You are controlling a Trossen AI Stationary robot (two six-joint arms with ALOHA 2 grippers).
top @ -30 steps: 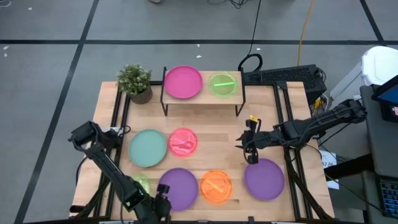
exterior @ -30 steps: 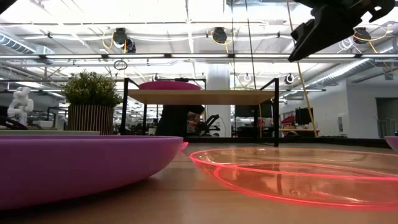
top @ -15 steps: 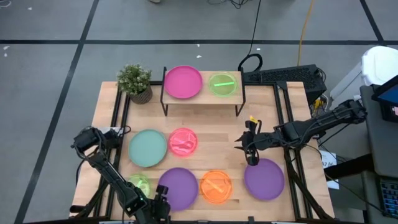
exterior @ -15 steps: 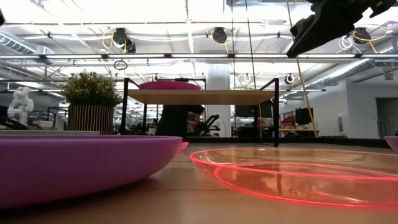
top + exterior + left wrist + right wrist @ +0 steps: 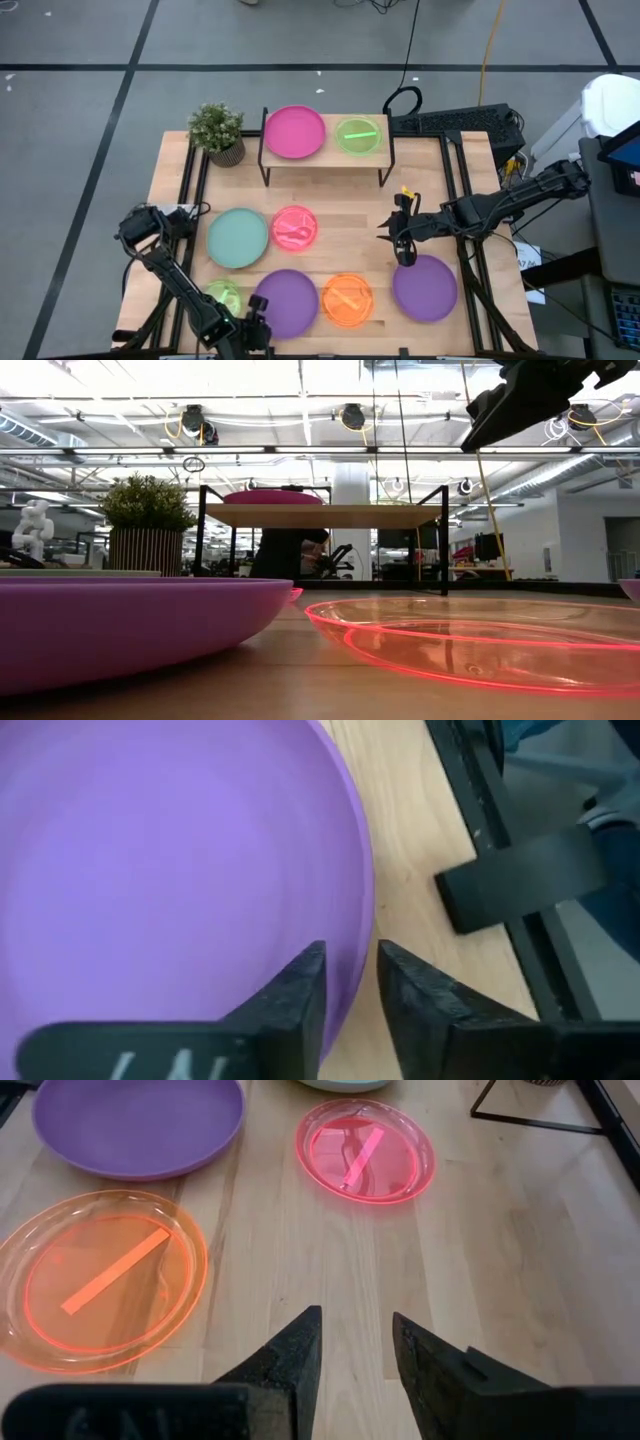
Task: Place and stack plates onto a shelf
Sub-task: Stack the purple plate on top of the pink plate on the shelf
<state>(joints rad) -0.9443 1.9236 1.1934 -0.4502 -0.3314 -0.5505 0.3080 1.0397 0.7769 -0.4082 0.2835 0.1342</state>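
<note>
The shelf (image 5: 325, 150) stood at the far side of the table (image 5: 470, 215), with a magenta plate (image 5: 294, 132) and a lime-green plate (image 5: 357, 135) on it. The left gripper (image 5: 350, 985) was at the near edge, far from the shelf; its fingers (image 5: 300, 995) stood narrow on both sides of the rim of a purple plate (image 5: 170, 860), but I cannot tell if they pressed it. The right gripper (image 5: 402, 243) hung between the shelf and another purple plate (image 5: 425, 287), narrow gap, holding nothing.
</note>
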